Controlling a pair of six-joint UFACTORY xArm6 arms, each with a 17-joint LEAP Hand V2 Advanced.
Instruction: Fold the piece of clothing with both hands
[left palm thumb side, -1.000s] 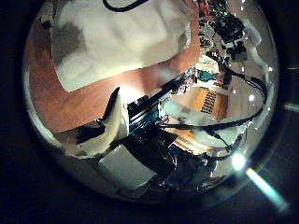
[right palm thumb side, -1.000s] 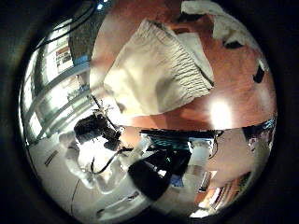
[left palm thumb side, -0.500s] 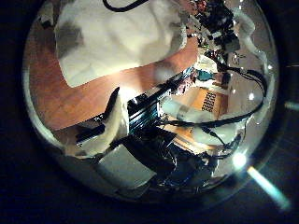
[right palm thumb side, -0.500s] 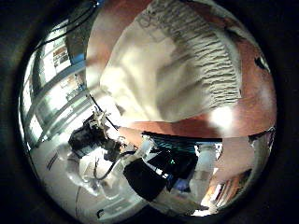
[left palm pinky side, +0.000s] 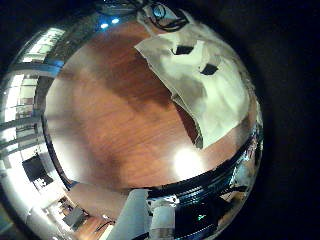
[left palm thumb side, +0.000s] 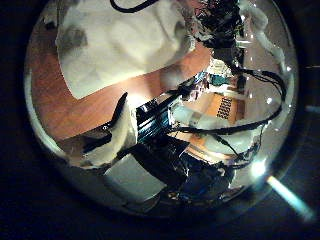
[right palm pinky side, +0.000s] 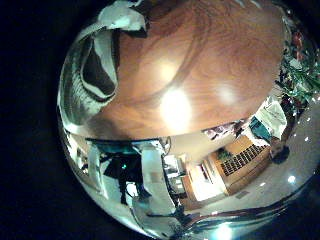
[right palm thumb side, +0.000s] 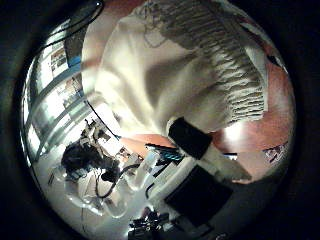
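A pale garment (left palm pinky side: 205, 85) lies spread on the wooden table (left palm pinky side: 110, 110). In the left thumb side view the same garment (left palm thumb side: 120, 45) lies flat beyond a curved finger (left palm thumb side: 120, 130) of my left hand. Another hand (left palm thumb side: 222, 20) shows at the cloth's far edge. Two dark fingertips (left palm pinky side: 208, 69) sit over the cloth in the left little finger side view. The garment (right palm thumb side: 170, 70) fills much of the right thumb side view, close to that palm, its gathered ribbed band (right palm thumb side: 235, 65) plain to see. A dark finger part (right palm thumb side: 190, 135) of my right hand reaches over it.
Bare wooden table (right palm pinky side: 200, 60) spreads beside the garment (right palm pinky side: 100, 60) in the right little finger side view. Past the table edge stand room furniture and equipment (left palm thumb side: 215, 105).
The right palm camera has come much closer to the garment, and a dark finger part now shows over the cloth. The left palm view has barely shifted.
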